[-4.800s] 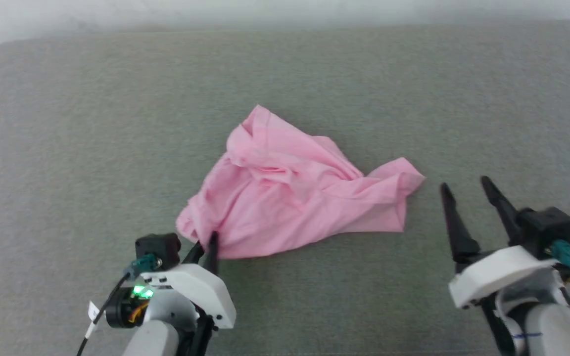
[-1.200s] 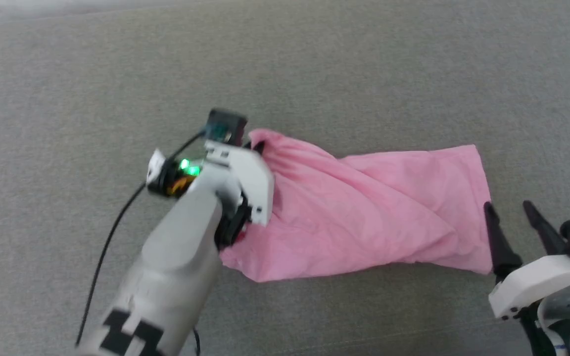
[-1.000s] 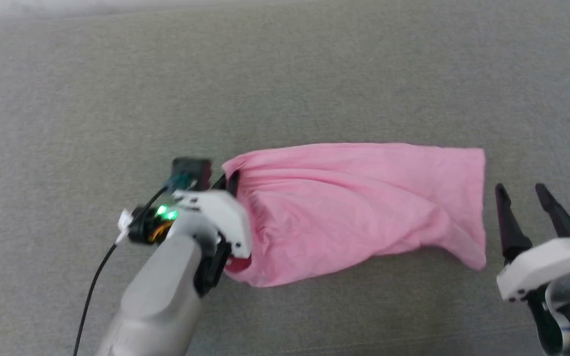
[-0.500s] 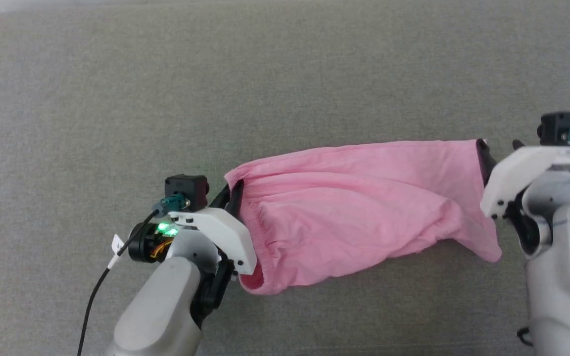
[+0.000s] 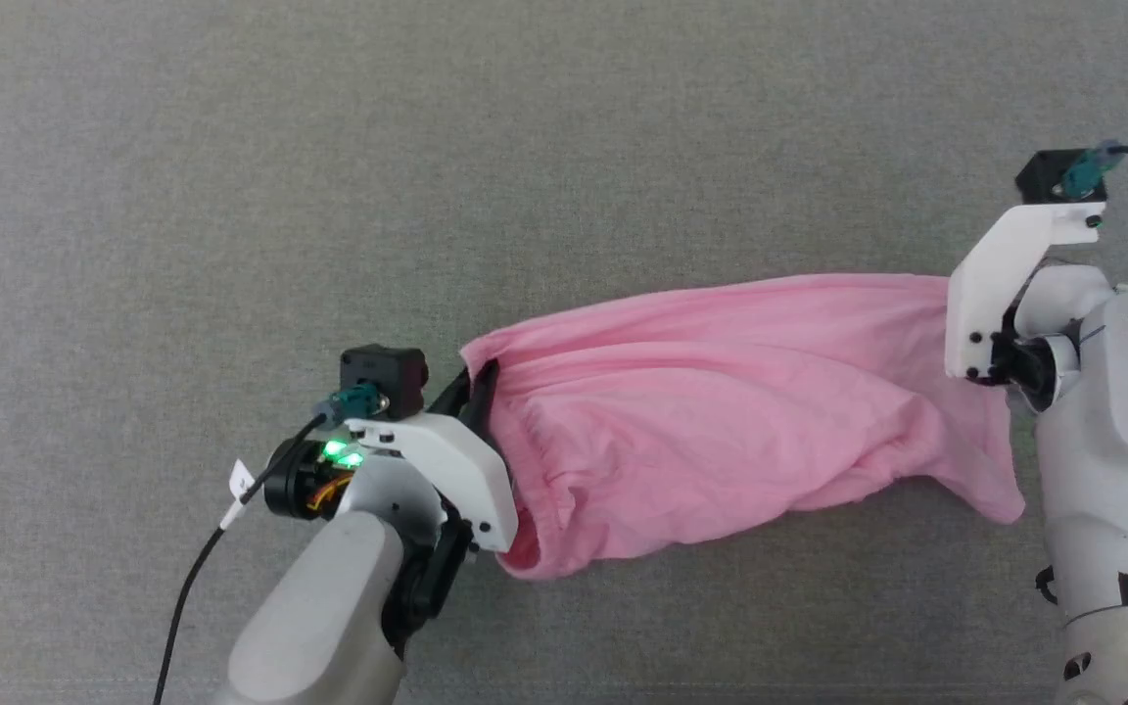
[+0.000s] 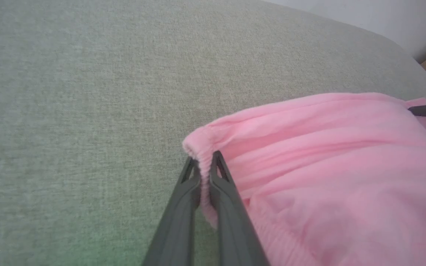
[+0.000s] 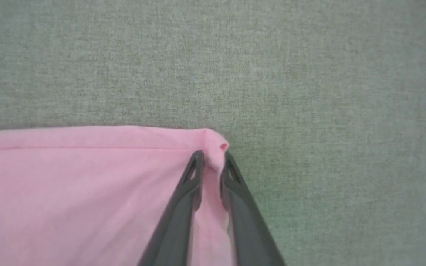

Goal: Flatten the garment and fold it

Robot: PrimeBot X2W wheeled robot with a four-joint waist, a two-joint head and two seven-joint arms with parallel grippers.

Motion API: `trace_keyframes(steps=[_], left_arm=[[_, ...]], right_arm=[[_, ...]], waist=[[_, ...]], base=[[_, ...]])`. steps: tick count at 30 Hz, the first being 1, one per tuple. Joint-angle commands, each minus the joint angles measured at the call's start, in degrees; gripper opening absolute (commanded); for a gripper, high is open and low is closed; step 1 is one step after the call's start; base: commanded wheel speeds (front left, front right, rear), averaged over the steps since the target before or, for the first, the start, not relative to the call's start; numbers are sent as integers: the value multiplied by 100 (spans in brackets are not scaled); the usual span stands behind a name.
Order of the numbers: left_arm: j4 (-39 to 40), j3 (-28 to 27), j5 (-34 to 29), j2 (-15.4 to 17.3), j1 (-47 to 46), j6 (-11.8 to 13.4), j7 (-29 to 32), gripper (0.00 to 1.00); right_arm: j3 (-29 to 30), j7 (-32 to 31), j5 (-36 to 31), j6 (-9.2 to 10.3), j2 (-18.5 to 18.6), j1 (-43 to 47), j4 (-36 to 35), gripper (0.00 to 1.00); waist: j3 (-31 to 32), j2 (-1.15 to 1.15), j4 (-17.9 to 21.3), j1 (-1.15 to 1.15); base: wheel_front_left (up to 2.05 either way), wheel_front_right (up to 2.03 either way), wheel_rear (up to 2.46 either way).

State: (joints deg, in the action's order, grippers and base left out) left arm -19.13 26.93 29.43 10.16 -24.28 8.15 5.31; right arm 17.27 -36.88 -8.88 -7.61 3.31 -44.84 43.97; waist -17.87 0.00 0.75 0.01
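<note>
The left gripper [image 6: 202, 159] pinches the gathered waistband [image 6: 206, 146] at the left end of the garment [image 5: 721, 411], and the right gripper [image 7: 213, 157] nips its far right corner. The pink cloth spans between them over the grey surface [image 5: 564, 147], its near edge sagging and possibly touching.

A grey-green woven fabric surface [image 5: 564, 147] spreads everywhere, with a pale wall [image 6: 364, 18] beyond its rounded far edge.
</note>
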Motion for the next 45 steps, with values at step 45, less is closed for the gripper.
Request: trace_keyframes(steps=[45], left_arm=[[-853, -1154, -509, 1421, -4778, -471, -1483, 0]], right_arm=[[-742, 3802, -190, 12, -38, -3442, -1113, 0]], waist=[[-1384, 0, 679, -1]], base=[[0, 0, 0]])
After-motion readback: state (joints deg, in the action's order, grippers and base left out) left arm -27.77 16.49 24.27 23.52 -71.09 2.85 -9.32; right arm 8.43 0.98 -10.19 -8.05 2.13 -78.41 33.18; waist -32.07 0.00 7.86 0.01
